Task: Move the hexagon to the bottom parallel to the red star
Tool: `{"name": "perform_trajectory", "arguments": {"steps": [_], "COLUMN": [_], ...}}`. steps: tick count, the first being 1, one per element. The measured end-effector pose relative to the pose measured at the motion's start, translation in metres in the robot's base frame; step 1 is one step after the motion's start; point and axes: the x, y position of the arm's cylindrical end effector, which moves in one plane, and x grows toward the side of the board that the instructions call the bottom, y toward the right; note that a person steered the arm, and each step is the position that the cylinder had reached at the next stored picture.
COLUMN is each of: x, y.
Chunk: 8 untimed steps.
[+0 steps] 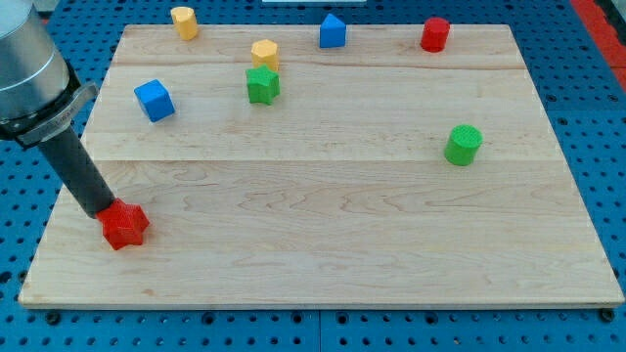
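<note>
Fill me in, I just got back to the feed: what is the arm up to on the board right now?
My tip sits at the view's lower left, right against the red star. The yellow hexagon stands untouched near the view's top, just above the green star. The other blocks sit apart from my tip on the wooden board.

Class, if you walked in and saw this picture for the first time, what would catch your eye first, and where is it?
First, the thick dark rod slanting in from the view's upper left, with my tip right against the red star near the board's bottom left corner. Next, the scatter of bright blocks along the view's top, such as the yellow hexagon just above the green star. A green cylinder stands alone at the right.
</note>
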Motion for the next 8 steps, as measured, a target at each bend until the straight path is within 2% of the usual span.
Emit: {"name": "perform_trajectory", "arguments": {"steps": [3,5,7,8], "x": [-0.039,-0.042,-0.042,-0.071], "y": [0.013,0.046,0.046,0.058]}}
